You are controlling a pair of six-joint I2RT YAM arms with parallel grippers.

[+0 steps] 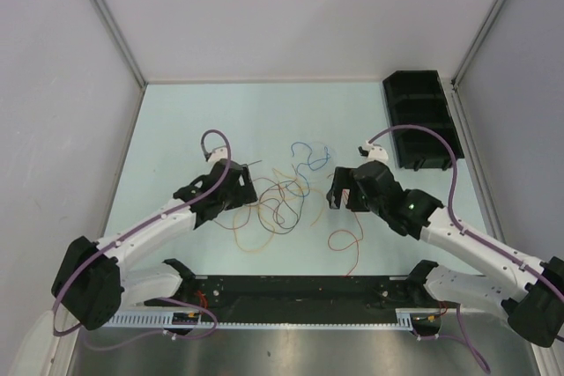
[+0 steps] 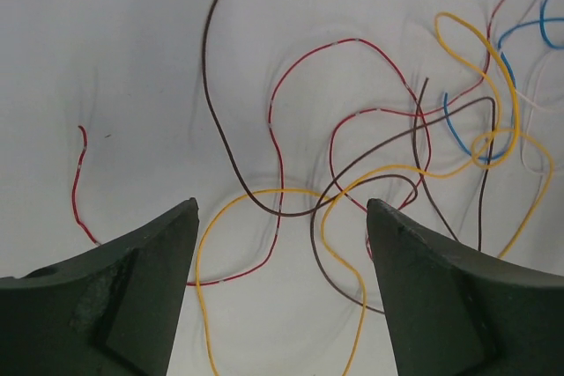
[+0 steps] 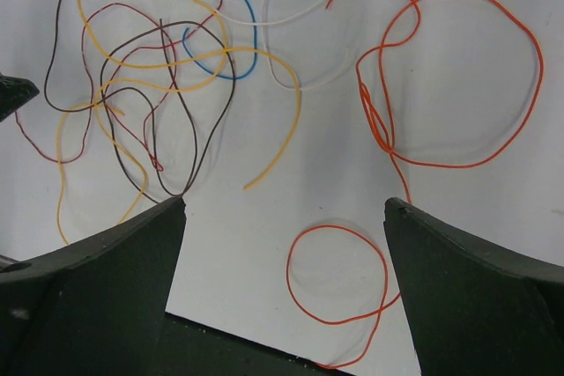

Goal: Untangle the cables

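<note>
The cables lie in a loose tangle (image 1: 278, 200) on the pale table between my grippers. A blue cable (image 1: 308, 154) curls at its far side, and an orange cable (image 1: 345, 242) lies apart to the near right. My left gripper (image 1: 240, 193) is open and empty at the tangle's left edge. The left wrist view shows its jaws (image 2: 282, 204) wide apart above yellow (image 2: 264, 191), red (image 2: 352, 41) and dark brown (image 2: 211, 85) strands. My right gripper (image 1: 339, 191) is open and empty at the right. Its jaws (image 3: 286, 202) hang over an orange loop (image 3: 291, 279), with the tangle (image 3: 176, 68) beyond to the left.
A black compartment tray (image 1: 419, 116) stands at the back right corner. Grey walls enclose the table on three sides. A black rail (image 1: 300, 292) runs along the near edge, and it also shows in the right wrist view (image 3: 264, 350).
</note>
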